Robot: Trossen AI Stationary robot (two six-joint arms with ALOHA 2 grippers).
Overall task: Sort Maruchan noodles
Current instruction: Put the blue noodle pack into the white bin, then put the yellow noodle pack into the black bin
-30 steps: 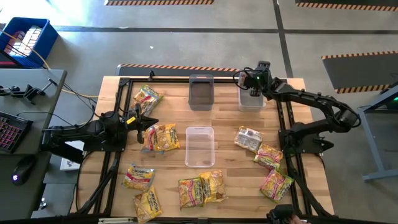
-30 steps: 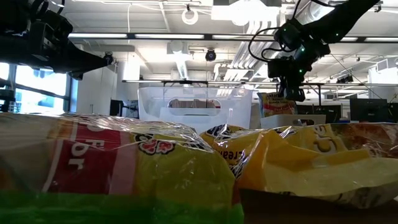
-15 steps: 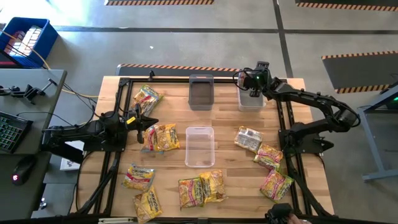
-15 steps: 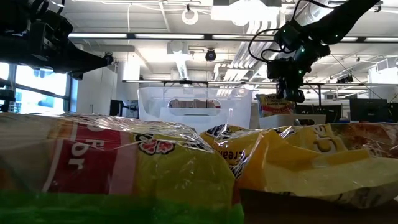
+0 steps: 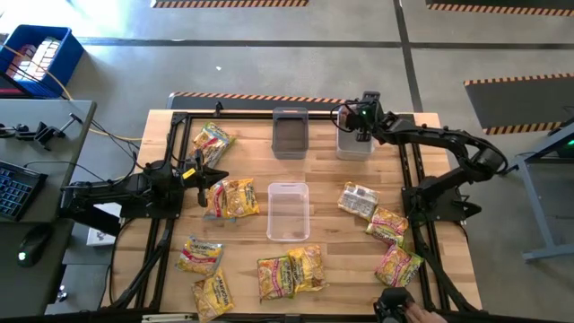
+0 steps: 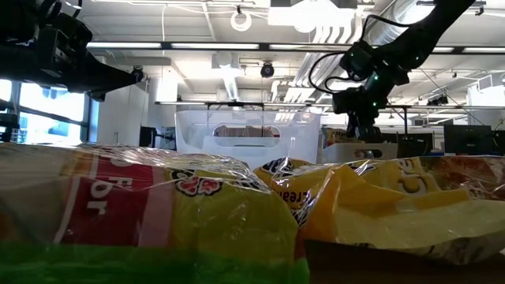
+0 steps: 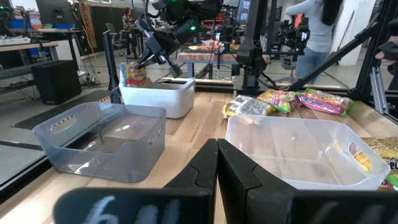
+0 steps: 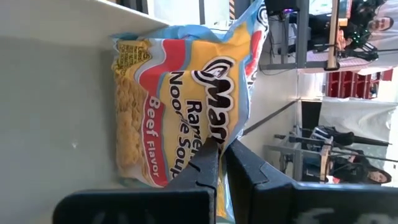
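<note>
The right gripper [image 8: 219,148], clenched on a beef noodle packet [image 8: 180,99], held it inside the white bin [image 5: 356,144] at the table's far edge. Released crooked, the packet could catch the bin wall. The left gripper [image 7: 217,163] waited shut.

Even overhead light in high view, soft shadows. Low view backlit: window glare at 9 o'clock, ceiling strips at 12, arms silhouetted, foreground noodle packets [image 6: 197,213] blurred. Wrist views: near fingers out of focus.
</note>
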